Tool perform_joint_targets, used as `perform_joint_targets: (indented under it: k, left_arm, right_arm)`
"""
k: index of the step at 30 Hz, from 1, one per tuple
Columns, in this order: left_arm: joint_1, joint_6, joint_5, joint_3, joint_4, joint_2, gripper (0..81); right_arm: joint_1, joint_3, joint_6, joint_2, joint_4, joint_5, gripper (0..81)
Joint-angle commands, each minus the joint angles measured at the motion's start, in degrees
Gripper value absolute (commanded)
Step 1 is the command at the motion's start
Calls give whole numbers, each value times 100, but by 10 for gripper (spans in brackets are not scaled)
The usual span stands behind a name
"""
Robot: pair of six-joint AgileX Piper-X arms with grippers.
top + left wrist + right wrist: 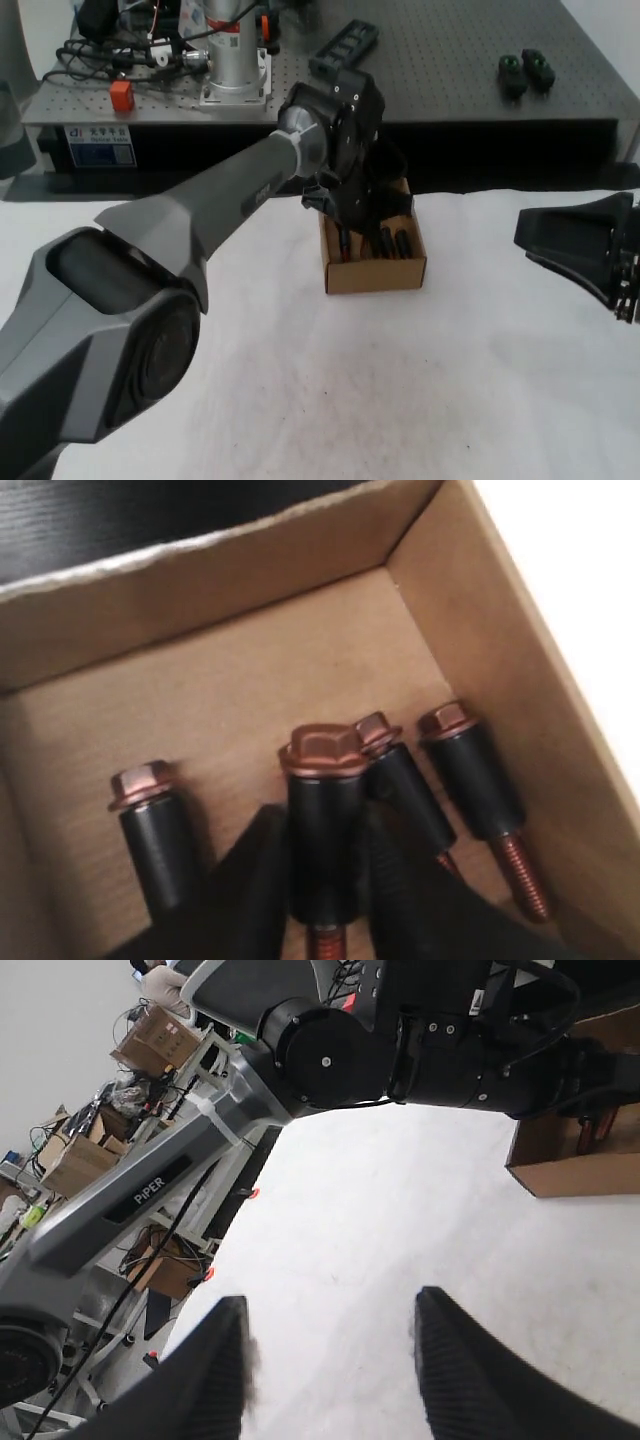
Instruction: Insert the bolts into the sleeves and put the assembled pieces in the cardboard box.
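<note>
Bolt-and-sleeve piece (322,780) hung head-up inside the box (200,590), pinched between the fingers of the left gripper (325,885), probably for release beside three other pieces (152,820) resting in the box. Right gripper (330,1360) stood well apart from the box, fingers spread and empty, likely keeping clear. Lettering on the left arm (160,1188) read PIPER.

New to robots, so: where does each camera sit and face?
High view: behind the arms, looking down at the cardboard box; both arms show.
Left wrist view: on that wrist, looking into the box; fingers grip a sleeved bolt.
Right wrist view: on that wrist, facing the left arm; open fingers show.
All share the box.
</note>
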Motion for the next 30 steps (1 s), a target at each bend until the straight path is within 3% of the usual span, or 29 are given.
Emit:
perform_joint_targets:
  k: [1,5,7,9,10,13,18,27,30]
  left_arm:
    - [18,-121,-64,-86,38,-49,290]
    - [18,-215,3,-100,461,-255,277]
    - [18,-215,-283,-100,740,-528,171]
    - [18,42,-818,-64,980,-845,13]
    - [18,175,-1129,-39,1059,-1026,1]
    - [18,462,-1676,282,1130,-1666,7]
    - [18,565,-1836,1766,691,-2922,6]
    - [18,880,-1850,6347,-1640,-6505,6]
    - [18,790,-1778,7742,-2079,-7842,6]
  right_arm:
    - [-14,-38,-69,-56,-20,-8,377]
    - [-14,-38,-115,-56,-20,-33,377]
    - [-14,-38,-379,-56,30,-176,377]
    - [-14,-38,-582,-56,185,-203,377]
    - [-14,-38,-671,-56,323,-204,377]
    - [-14,-38,-724,-56,609,-204,377]
    - [-14,-38,-1099,-397,854,-183,358]
    - [-14,-17,-2380,-1344,1905,181,89]
    - [-14,-17,-2467,-1619,2349,194,14]
